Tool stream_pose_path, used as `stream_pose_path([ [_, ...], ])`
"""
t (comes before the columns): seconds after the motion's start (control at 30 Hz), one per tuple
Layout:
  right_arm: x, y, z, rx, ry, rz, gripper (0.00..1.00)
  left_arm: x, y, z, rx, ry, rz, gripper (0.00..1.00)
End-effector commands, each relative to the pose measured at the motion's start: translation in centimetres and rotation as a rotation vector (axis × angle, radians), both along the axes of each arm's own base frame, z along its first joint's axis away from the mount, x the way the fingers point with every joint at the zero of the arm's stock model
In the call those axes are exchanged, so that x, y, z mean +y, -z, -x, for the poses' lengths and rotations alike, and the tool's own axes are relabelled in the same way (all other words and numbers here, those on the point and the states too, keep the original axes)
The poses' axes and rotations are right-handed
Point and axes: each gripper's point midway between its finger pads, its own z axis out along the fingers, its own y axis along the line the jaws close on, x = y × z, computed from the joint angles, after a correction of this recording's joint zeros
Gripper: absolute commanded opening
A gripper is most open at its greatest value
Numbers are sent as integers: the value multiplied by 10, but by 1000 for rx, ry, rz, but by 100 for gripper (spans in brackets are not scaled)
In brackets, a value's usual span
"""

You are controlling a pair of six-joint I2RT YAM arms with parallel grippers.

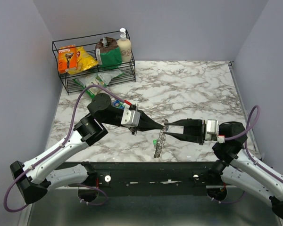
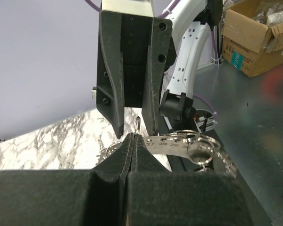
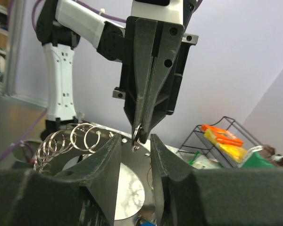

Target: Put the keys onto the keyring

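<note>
— Left gripper point(image 2: 131, 140)?
— You're reaching it rightward, clamping shut on the keyring point(image 3: 137, 135) over the table point(image 1: 193, 84).
— Right gripper point(image 3: 134, 141)?
— It's gaping around that ring, gripping nothing; your silver keys point(image 2: 172, 143) are dangling alongside.

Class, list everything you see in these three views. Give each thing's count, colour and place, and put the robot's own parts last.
table: one, white-grey marble, under everything.
wire rack: one, black, table's far left corner.
box: one, orange, rack's left end.
bag: one, yellow, beside the box.
pouch: one, green with brown top, rack's right part.
pump bottle: one, cream, rack's right end.
packet: one, green and white, low at the rack's front.
keys: a bunch, count unclear, silver with one green head, below where the grippers meet.
linked rings: several, silver, beside the grippers.
left gripper: one, black, shut on a small ring.
right gripper: one, black, open.
</note>
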Motion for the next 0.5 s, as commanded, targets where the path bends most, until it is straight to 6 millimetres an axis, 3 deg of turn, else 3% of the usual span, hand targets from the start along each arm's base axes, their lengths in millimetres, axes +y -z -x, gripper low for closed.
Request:
stream_pose_path([
  [0.0,-1,-1,-5,0,30,-12,49,3,-9,-3,-22,-39,42,0],
  [0.03,-1,-1,-6,1,33,-14,54,2,-9,-3,-21,-41,42,0],
  [0.47,-16,-4,-17,30,149,-89,78,13,-8,-21,-95,-194,69,0],
])
